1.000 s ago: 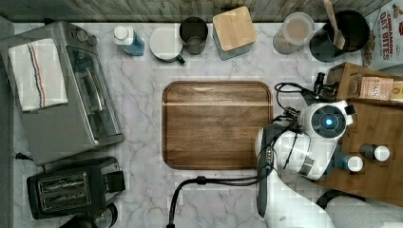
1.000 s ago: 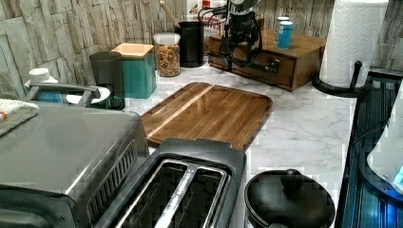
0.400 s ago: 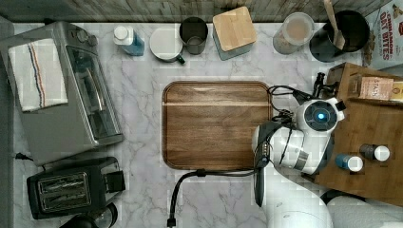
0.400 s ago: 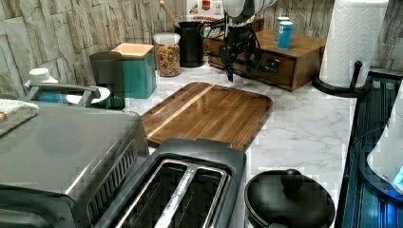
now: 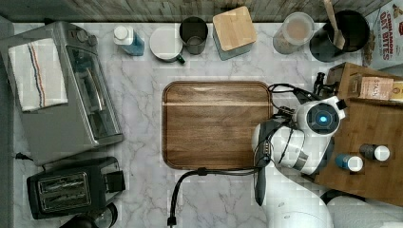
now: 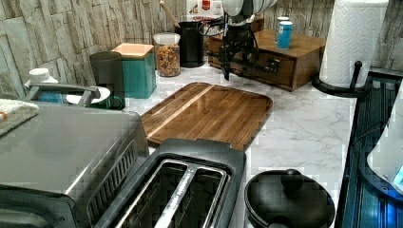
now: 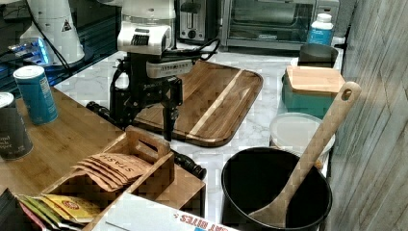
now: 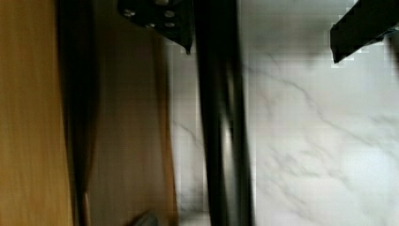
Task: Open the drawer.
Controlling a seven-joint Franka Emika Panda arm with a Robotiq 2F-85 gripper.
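Gripper [image 8: 261, 35] has shifted slightly downward since a second ago. Jaws wide, straddling the bar handle [image 8: 221, 141]; drawer still closed

Kitchen counter, marble top [image 5: 142, 95]: toaster oven [image 5: 81, 90], toaster [image 5: 71, 187], cutting board [image 5: 216, 126], paper towel roll [image 6: 351, 40], utensil pot w/ wooden spoon [image 7: 276, 192], cereal jar [image 6: 167, 53], stone-look wall [image 6: 62, 28].
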